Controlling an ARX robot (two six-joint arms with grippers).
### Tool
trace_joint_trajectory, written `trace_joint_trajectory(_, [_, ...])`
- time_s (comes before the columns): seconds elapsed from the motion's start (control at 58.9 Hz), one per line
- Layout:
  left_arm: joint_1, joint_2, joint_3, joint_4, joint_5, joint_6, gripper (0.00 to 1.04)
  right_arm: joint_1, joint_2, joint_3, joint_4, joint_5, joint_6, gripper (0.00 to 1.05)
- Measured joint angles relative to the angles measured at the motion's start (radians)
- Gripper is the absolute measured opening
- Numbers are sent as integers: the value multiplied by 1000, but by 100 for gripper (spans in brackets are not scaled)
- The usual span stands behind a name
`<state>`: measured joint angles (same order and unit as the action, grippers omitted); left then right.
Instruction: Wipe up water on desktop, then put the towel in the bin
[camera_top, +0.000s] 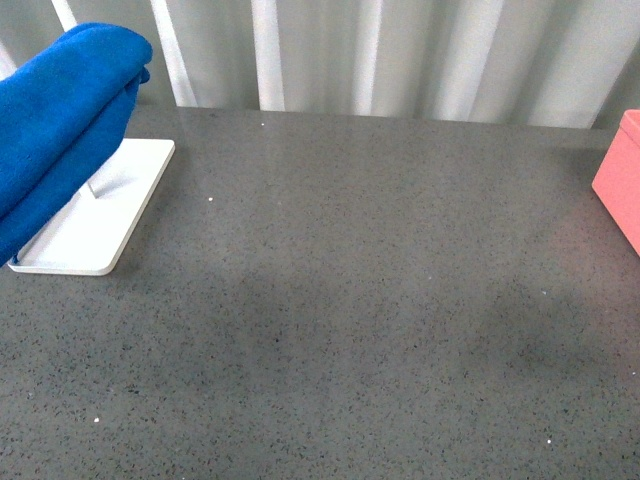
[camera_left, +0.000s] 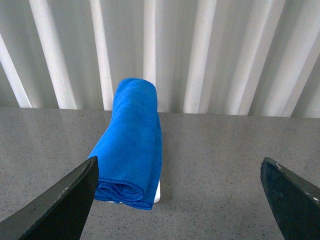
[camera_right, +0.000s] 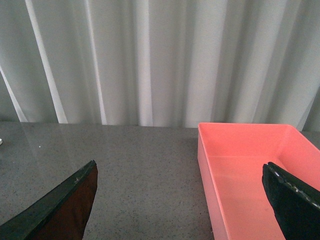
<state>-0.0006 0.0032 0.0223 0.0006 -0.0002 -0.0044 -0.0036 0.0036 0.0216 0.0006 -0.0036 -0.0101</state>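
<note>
The blue towel (camera_top: 60, 130) hangs folded over a stand at the far left of the dark speckled desktop (camera_top: 350, 300). In the left wrist view the towel (camera_left: 132, 145) lies ahead of my open, empty left gripper (camera_left: 180, 200), apart from its fingers (camera_left: 60, 205). The salmon-pink bin (camera_top: 620, 185) shows in part at the desktop's right edge. In the right wrist view its near wall (camera_right: 204, 165) stands ahead of my open, empty right gripper (camera_right: 180, 200), and its inside looks empty. I cannot make out any water on the desktop. Neither arm shows in the front view.
The stand's flat white base (camera_top: 100, 220) lies under the towel at the left. A pale pleated curtain (camera_top: 400, 50) closes off the desktop's far edge. Soft darker shadows lie on the near middle of the desktop.
</note>
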Motion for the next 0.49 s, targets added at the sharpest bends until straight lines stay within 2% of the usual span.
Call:
trace_joint_trajectory(0.39, [1,2,1,-2,0,0,98,0,0,0,0,0,0,98])
trace_joint_trajectory(0.424, [9,41,32,-96,59,-64,98,0,0,0,0,0,0,98])
trace_joint_trajectory(0.492, [3,152,109,-277,89,-181,98,0,0,0,0,-2,0,98])
